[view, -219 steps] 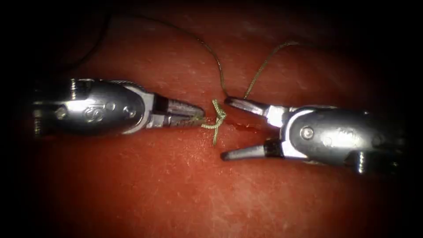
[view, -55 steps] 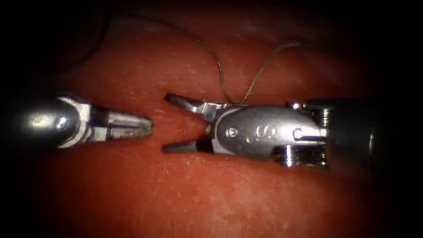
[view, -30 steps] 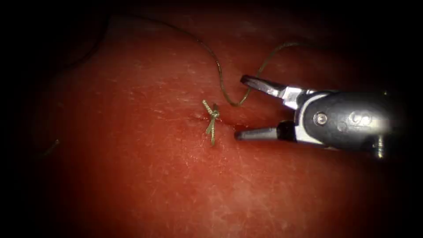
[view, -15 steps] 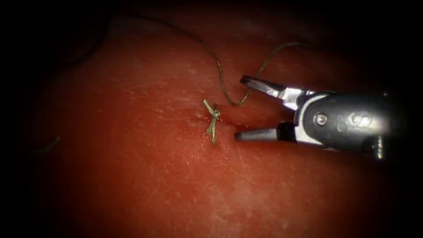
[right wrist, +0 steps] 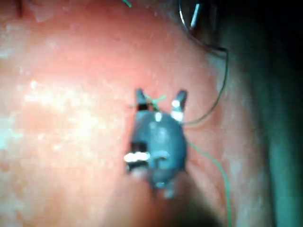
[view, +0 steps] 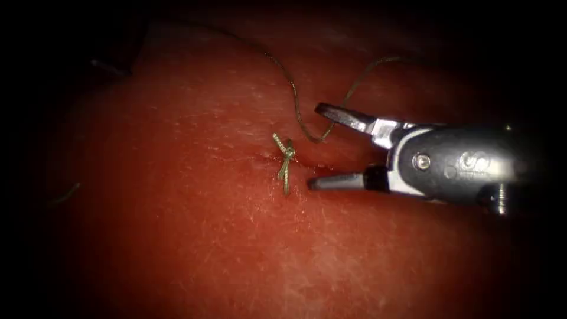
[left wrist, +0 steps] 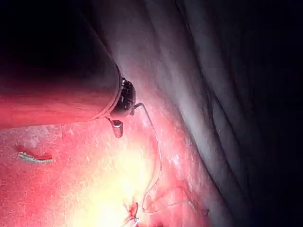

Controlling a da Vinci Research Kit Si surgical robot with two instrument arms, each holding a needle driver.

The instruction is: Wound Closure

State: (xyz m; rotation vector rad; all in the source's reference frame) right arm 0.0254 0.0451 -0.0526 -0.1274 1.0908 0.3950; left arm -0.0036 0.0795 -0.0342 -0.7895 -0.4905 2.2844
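Since half a second ago the right tool (view: 312,146) has slid a little toward the knot (view: 286,155) and risen slightly toward the far edge of the tissue (view: 236,248); the left arm's tool, which lay opposite it earlier, had already drawn away before then. The right tool's shaft lies almost level, entering from the right edge, wrist straight, both jaws pointing left at the closed cut. Its jaws are spread wide and hold nothing: one tip lies beyond the knot, toward the far edge, the other just right of the knot's nearer tail.

The knot sits on the cut near the middle of the tissue, its two short cut ends running roughly from far to near, the nearer tail longer and hanging toward the near edge. A loose thread (view: 293,97) comes down from the far left of the tissue, curves under the right tool's farther jaw and rises again toward the far right edge; whether it touches that jaw I cannot tell.

From the left wrist camera the left tool (left wrist: 117,128) shows as a small tip beyond its dark shaft, above the tissue and clear of it; whether its jaws are parted I cannot tell. A curved needle (right wrist: 182,14) lies over the far left part of the tissue, at the left tool's tip, in neither tool.
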